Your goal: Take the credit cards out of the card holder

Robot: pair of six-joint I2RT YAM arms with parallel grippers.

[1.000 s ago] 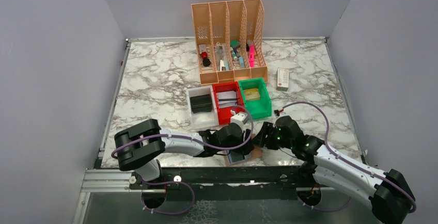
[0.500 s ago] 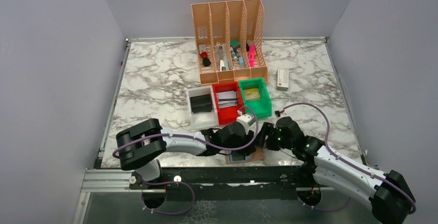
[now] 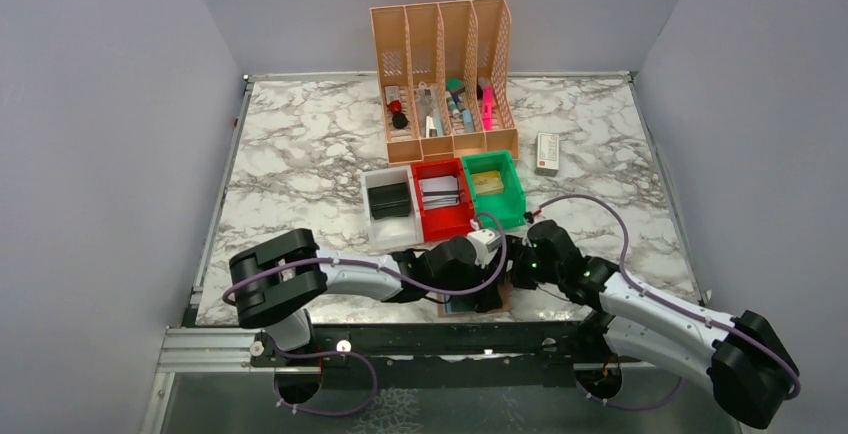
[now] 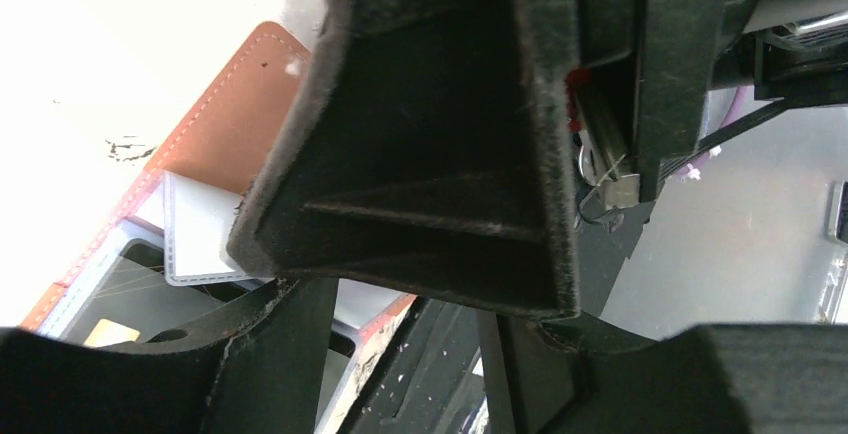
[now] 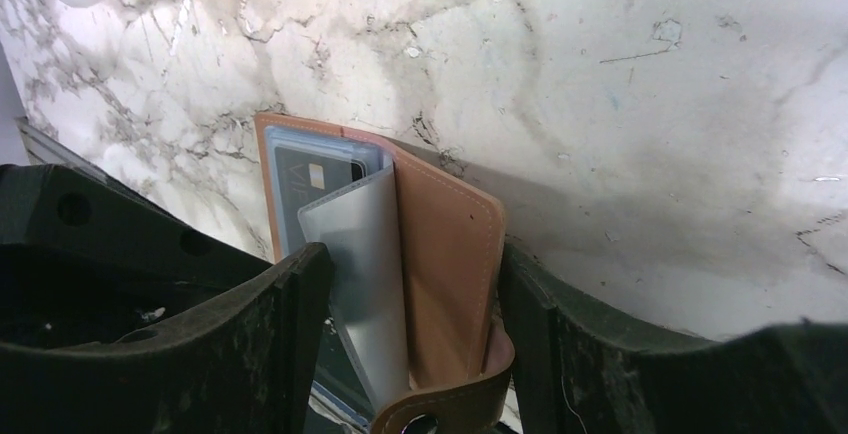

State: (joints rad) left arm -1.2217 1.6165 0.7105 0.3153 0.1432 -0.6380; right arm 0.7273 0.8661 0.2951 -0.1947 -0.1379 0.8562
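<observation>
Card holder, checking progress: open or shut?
Open: the card holder lies spread, exposing a clear sleeve and a dark card inside.

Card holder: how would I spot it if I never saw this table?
Find the marble table and go to its near edge, in front of the red bin. The card holder is there, thin and tan-brown with stitched edges and a dark card showing inside, unlike that boxy plastic bin.

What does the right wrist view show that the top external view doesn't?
Only the right wrist: the flat tan-brown card holder open, its translucent grey plastic sleeve lifted, a dark chip card in its pocket. Only the top external: the peach slotted file organiser, the green plastic bin, the small white box. Both: the holder and the white marble tabletop.
</observation>
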